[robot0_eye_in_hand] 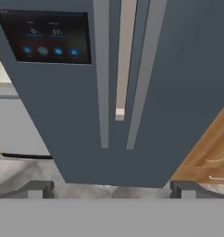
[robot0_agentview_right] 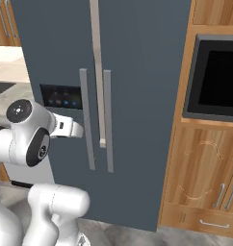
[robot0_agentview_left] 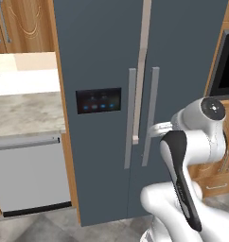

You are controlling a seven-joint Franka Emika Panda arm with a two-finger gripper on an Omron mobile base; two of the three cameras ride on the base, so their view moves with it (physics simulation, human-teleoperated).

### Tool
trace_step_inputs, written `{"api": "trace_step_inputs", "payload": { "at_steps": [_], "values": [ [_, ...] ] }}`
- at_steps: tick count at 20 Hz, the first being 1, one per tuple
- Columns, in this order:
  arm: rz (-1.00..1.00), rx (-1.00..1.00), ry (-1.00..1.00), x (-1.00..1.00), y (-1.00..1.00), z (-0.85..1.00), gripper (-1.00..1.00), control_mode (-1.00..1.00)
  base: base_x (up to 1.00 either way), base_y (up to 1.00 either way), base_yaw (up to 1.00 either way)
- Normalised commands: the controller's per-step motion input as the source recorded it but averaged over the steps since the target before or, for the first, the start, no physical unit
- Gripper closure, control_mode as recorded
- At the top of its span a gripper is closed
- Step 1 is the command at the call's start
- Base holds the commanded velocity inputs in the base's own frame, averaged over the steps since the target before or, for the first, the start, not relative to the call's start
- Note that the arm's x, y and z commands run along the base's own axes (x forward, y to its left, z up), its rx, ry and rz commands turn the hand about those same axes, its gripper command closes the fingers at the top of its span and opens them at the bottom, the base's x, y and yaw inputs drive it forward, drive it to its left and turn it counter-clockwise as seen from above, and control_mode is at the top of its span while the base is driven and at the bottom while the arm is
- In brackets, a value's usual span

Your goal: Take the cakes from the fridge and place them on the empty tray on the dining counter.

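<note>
Kitchen | We faced the fridge (robot0_agentview_left: pixel 102 56), doors shut, cakes presumably inside | gripper (robot0_eye_in_hand: pixel 111 187) empty, jaws spread wide | opening step, we judged | next: close on a door handle (robot0_eye_in_hand: pixel 101 69).

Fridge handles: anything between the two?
A pale vertical strip hangs between the left handle and right handle of the fridge, seen in every view.

Arm (robot0_agentview_left: pixel 192 156): glossy white rounded shells, one link faced with a long black panel. Joint caps (robot0_agentview_right: pixel 19 111) dark grey, round, with small pale markings. Fingertips (robot0_eye_in_hand: pixel 37 189) dark grey, blocky.
</note>
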Motion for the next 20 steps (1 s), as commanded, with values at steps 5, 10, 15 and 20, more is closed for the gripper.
{"api": "trace_step_inputs", "payload": {
  "at_steps": [5, 10, 15, 20],
  "values": [
    [-0.12, 0.0, -0.06, 0.38, -0.3, -0.1, -1.0, -1.0, 0.0, -0.01, 0.0],
    [-0.05, 0.03, -0.02, 0.73, -0.53, -0.01, -1.0, -1.0, 0.0, 0.0, 0.0],
    [0.0, 0.05, -0.11, 0.77, -0.22, 0.0, -1.0, -1.0, 0.0, 0.0, 0.0],
    [0.0, 0.01, -0.08, 0.82, 0.0, 0.0, -1.0, -1.0, 0.0, 0.0, 0.0]
  ]
}}
